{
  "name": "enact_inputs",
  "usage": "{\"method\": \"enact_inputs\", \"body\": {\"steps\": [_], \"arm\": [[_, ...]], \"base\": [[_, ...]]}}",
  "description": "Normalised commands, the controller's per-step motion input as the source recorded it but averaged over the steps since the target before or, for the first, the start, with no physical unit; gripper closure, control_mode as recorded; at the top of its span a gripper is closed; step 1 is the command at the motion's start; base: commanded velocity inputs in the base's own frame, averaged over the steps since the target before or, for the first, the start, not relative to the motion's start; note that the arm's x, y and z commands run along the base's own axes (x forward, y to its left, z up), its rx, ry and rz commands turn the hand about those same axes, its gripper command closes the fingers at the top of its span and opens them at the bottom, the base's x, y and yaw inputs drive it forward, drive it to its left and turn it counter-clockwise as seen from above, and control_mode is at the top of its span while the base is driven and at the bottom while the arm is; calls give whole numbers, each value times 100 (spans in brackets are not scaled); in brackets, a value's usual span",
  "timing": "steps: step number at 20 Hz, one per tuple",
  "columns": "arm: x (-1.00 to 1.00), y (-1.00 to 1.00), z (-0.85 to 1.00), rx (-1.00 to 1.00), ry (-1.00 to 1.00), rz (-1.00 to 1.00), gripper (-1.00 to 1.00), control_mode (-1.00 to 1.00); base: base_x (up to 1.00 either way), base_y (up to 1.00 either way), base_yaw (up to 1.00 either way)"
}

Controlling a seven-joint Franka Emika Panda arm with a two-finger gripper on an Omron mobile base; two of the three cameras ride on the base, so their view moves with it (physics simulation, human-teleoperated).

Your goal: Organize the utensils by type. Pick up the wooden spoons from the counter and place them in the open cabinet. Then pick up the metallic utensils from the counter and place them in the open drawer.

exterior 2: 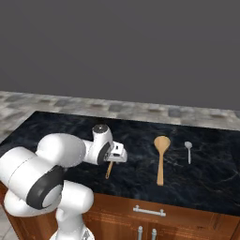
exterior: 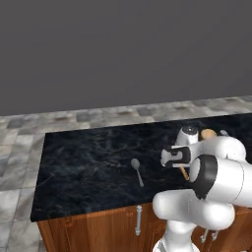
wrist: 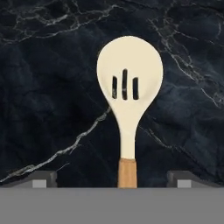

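Counted four utensils on the black counter: two wooden spoons, two metal ones. The gripper hung wide open, holding nothing, right above the slotted spoon. The plain wooden spoon lay beside it, with one metal spoon beyond and the other metal spoon on the opposite side.

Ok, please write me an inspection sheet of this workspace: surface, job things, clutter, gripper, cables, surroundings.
Surface: black marble counter on wooden cabinets.
Job's things: slotted spoon with wooden handle lies flat under the gripper; wooden spoon and small metal spoon lie to its right, apart; another metal spoon lies to its left.
Clutter: nothing seen.
Gripper: gripper open, above the slotted spoon's handle, holding nothing.
Cables: nothing seen.
Surroundings: grey tiled floor, grey wall.
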Motion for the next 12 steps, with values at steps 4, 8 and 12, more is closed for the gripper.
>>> {"method": "enact_inputs", "body": {"steps": [4,8,12], "arm": [[24,-1,-32,0,0,4,-100,-100],[24,0,-29,0,0,4,-100,-100],[25,0,-17,0,0,4,-100,-100]], "base": [[0,0,0],[0,0,0],[0,0,0]]}}
